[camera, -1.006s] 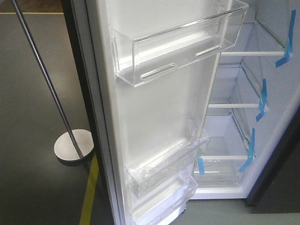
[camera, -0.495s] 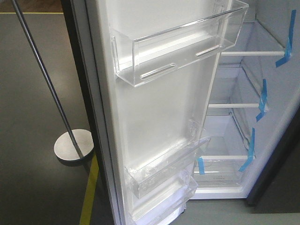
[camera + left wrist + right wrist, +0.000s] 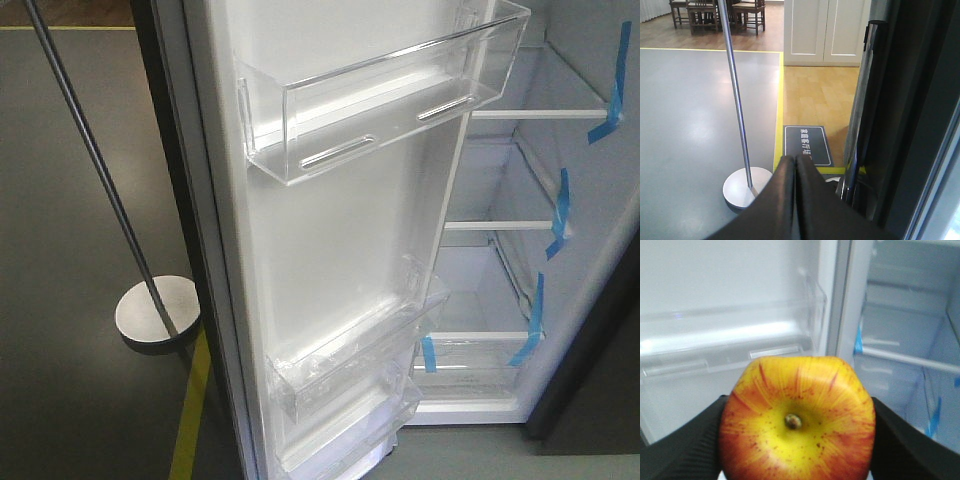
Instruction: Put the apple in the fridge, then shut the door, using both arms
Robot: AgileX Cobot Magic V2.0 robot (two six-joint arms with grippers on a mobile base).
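- Plainly, the fridge (image 3: 500,290) stands open, blue tape (image 3: 560,215) on its shelves (image 3: 500,225).
- Its door (image 3: 330,230) is swung wide.
- Before the door's bins (image 3: 730,340), the right end effector (image 3: 797,450) grips the apple (image 3: 797,405).
- By the door's dark outside, the left end effector (image 3: 795,170) is pinched closed.

Apple (image 3: 797,420): round, red-streaked, with a yellow patch around the stem. The stem end faces the wrist camera. Gripped at both sides by the right claw (image 3: 797,437), in front of the open fridge.
Fridge (image 3: 485,175): white interior, white shelves (image 3: 500,225) marked with blue tape strips (image 3: 560,212).
Door (image 3: 330,240): swung wide open, white inner face carrying clear plastic bins (image 3: 390,100).
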